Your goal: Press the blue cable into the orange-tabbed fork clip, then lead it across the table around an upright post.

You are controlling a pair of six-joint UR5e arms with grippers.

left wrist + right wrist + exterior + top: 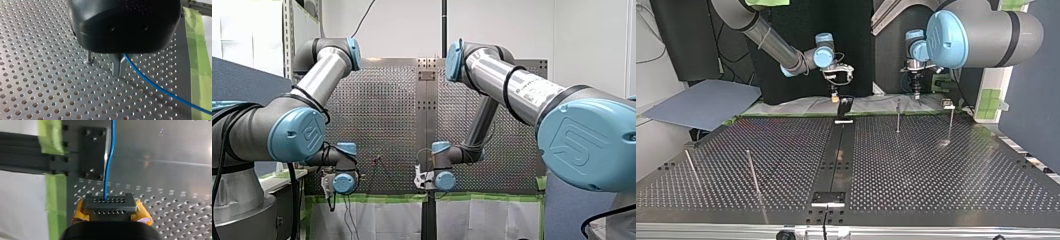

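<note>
In the left wrist view my left gripper [118, 71] has its metal fingers [115, 65] shut on the blue cable [160, 88], which trails away over the perforated table toward the green tape. A thin post [88, 58] stands just beside the fingers. In the right wrist view my right gripper [109, 206], with yellow pads [79, 211] around a black perforated tip, is shut on the blue cable [109, 162], which runs ahead past a black bracket [92, 150]. In the top view both grippers [835, 96] [916, 93] hang at the table's far edge. No orange-tabbed clip shows clearly.
Upright posts stand on the table in the top view: two at the far right [898, 116] [951, 122] and two at the near left [753, 172] [691, 167]. A black bracket [843, 109] sits on the centre rail. Green tape [200, 57] lines the table's edge.
</note>
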